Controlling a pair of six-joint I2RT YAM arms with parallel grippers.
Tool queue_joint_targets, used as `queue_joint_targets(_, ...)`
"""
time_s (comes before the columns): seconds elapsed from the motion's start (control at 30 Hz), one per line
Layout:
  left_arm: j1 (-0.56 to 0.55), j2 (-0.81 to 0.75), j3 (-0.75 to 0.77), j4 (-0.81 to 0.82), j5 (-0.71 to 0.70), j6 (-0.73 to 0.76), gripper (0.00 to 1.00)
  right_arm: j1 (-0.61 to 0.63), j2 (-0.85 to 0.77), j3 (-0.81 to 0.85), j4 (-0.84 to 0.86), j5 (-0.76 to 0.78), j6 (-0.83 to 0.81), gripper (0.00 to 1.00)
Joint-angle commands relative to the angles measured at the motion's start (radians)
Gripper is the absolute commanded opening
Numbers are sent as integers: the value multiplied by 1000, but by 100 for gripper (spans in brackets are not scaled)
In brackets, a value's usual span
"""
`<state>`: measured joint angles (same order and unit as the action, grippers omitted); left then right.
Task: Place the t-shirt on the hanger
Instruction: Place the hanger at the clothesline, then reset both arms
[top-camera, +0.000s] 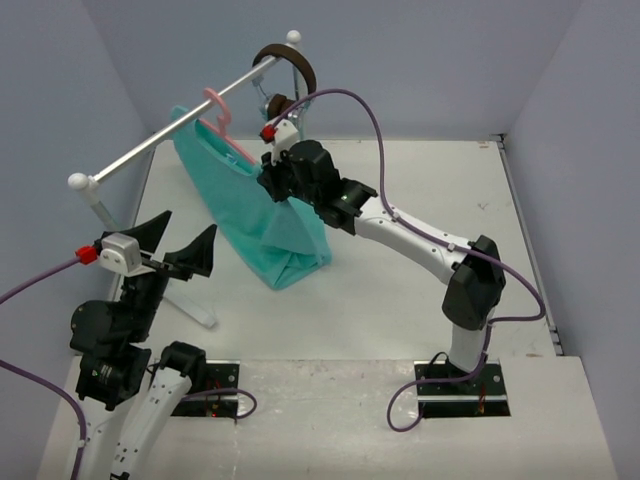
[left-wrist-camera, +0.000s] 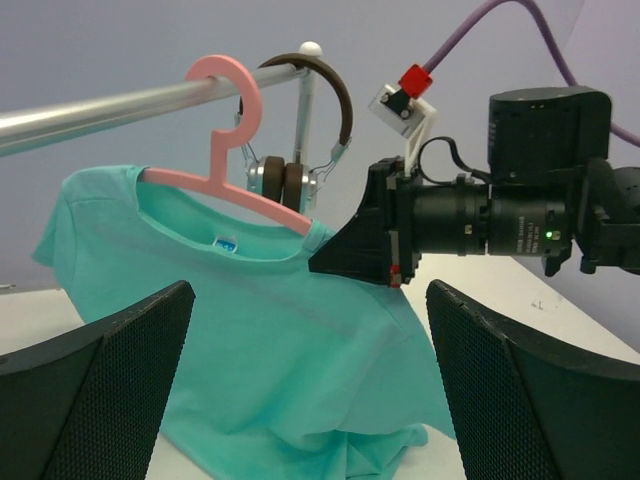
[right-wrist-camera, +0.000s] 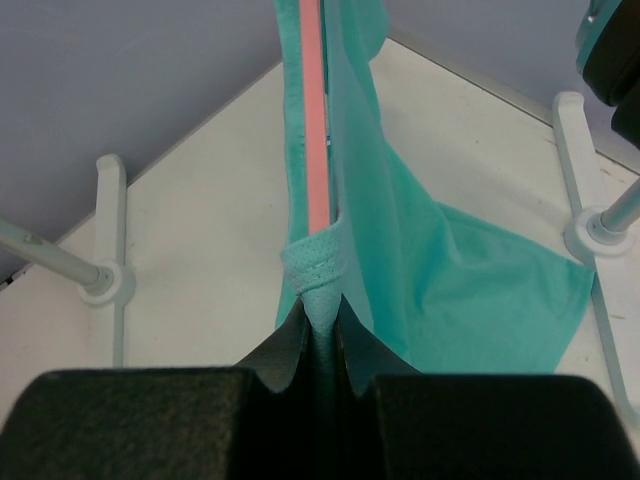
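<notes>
right gripper (right-wrist-camera: 322, 318): closed tight on a fold of the t-shirt (right-wrist-camera: 400, 250); cloth hides whether the hanger (right-wrist-camera: 316, 120) tip is pinched too.
hanger: its pink arm runs straight ahead of those fingertips, inside the shirt's shoulder.
left gripper (top-camera: 180, 242): jaws spread wide, empty, clear of the cloth.
t-shirt: ahead of the left gripper, draped on the hanger, hem bunched on the table (top-camera: 400, 300).
in the way: the right gripper covers the shirt's far shoulder.
rail (left-wrist-camera: 100, 110): beyond, carrying the hanger's hook.
headphones (left-wrist-camera: 340, 100): just behind that hook.

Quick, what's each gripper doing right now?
Left gripper: open, holding nothing.
Right gripper: closed, pinching the t-shirt.
</notes>
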<state>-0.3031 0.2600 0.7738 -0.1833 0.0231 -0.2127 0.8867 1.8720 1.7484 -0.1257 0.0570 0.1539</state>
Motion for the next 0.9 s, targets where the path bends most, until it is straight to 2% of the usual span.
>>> queue_joint_targets(0.0,2,-5,-22,-30,-18,24,100,8,-97,-27,34,4,-20,9)
queue_joint_targets(0.03,2,-5,-27,-46,-18,21,100,9,-104,-33,31,-4,-15,25)
queue_joint_targets(0.13,2,2,-27,-106,-74,12,100,8,-172,-63,14,-48,-4,97)
queue_joint_targets(0.23,3,3,-20,-159,-105,22,100,6,-290,-65,-69,3,18,99)
queue_joint_targets(0.37,2,-5,-35,-217,-132,21,100,4,-465,-107,-222,196,34,99)
queue_joint_targets(0.47,2,-12,-48,-258,-166,-7,100,1,-612,-238,-326,387,40,99)
queue_joint_targets(0.6,2,-47,-46,-283,-256,-48,100,0,-935,-433,-443,639,141,99)
queue_joint_targets(0.63,2,-50,-40,-285,-263,-44,100,1,-998,-470,-477,674,168,99)
queue_joint_targets(0.67,2,-48,-31,-292,-284,-33,100,1,-1135,-555,-523,698,197,99)
queue_joint_targets(0.77,2,0,-19,-318,-367,2,100,1,-1338,-645,-614,710,223,99)
queue_joint_targets(0.8,2,11,-28,-321,-459,4,100,1,-1385,-662,-644,728,248,99)
queue_joint_targets(0.87,0,13,-73,-303,-535,2,100,1,-1487,-692,-734,741,237,99)
